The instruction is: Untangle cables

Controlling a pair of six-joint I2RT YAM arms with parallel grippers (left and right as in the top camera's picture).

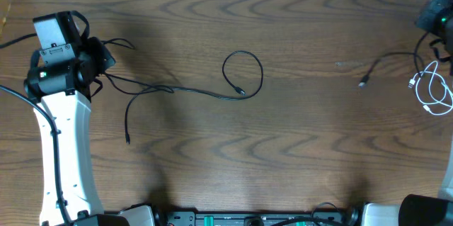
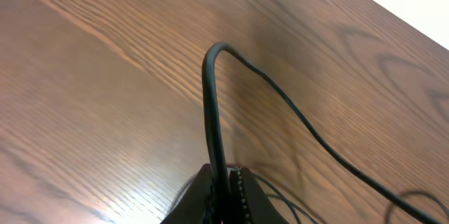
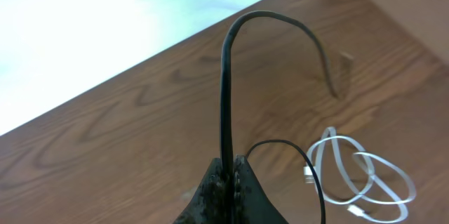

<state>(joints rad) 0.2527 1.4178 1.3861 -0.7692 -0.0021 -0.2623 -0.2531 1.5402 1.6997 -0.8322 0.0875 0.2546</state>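
Note:
A thin black cable (image 1: 191, 90) trails from my left gripper (image 1: 105, 61) across the table to a round loop (image 1: 243, 74). A loose end (image 1: 127, 139) of it lies nearer the front. In the left wrist view the left gripper (image 2: 226, 176) is shut on this black cable (image 2: 210, 104), which arches up and runs off to the right. At the far right, my right gripper (image 3: 230, 164) is shut on a second black cable (image 3: 226, 83). Its plug end (image 1: 363, 82) rests on the table. A white cable (image 1: 433, 93) lies coiled beside it, also seen as white loops (image 3: 358, 175).
The brown wooden table (image 1: 297, 141) has its far edge along the top of the overhead view. The left arm's white link (image 1: 64, 155) stretches along the left side. The right arm's base (image 1: 425, 208) sits at the front right corner.

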